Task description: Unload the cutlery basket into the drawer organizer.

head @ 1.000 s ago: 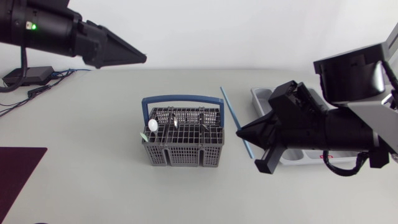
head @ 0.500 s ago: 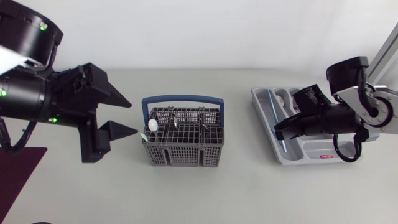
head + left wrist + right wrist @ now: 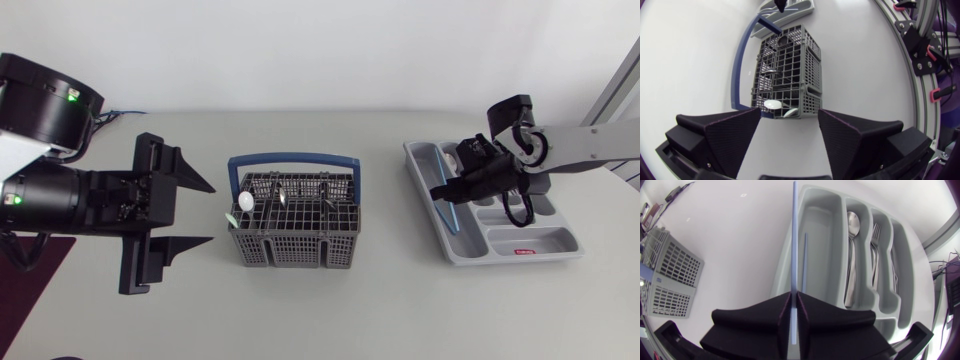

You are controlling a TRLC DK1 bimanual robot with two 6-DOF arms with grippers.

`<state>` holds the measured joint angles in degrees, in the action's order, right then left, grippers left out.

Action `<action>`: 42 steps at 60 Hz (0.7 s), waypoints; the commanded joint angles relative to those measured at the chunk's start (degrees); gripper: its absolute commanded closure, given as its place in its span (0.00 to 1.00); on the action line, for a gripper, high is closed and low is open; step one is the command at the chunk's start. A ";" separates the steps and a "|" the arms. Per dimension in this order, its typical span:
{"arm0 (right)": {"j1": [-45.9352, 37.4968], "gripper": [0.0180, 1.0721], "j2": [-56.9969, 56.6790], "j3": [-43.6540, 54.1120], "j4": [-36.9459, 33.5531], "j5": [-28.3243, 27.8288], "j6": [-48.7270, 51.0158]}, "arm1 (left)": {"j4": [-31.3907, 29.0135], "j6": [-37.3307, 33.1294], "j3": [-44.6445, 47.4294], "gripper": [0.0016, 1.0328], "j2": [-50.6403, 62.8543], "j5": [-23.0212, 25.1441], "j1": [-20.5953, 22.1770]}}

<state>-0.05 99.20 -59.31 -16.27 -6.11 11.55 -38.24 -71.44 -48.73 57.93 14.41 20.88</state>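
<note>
Since a second ago the right gripper [image 3: 795,296] has swung from beside the grey mesh cutlery basket [image 3: 295,245] with its blue handle to the grey plastic drawer organizer [image 3: 545,240] at the basket's three o'clock, clenched on a thin pale-blue stick [image 3: 794,240] over the compartment nearest the basket. At nine o'clock the left gripper [image 3: 211,215] hovers, fingers spread.

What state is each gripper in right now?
Left gripper: open, empty, facing the cutlery basket.
Right gripper: shut on the blue stick, over the drawer organizer.
</note>
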 commanded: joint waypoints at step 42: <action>12.80 0.05 -16.58 8.24 3.70 -1.01 1.54 | 7.39 -20.76 0.65 0.10 7.28 -3.69 -0.76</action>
<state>9.50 87.07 -55.20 -13.21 -6.24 11.31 -31.38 -88.82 -46.19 63.81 11.25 20.78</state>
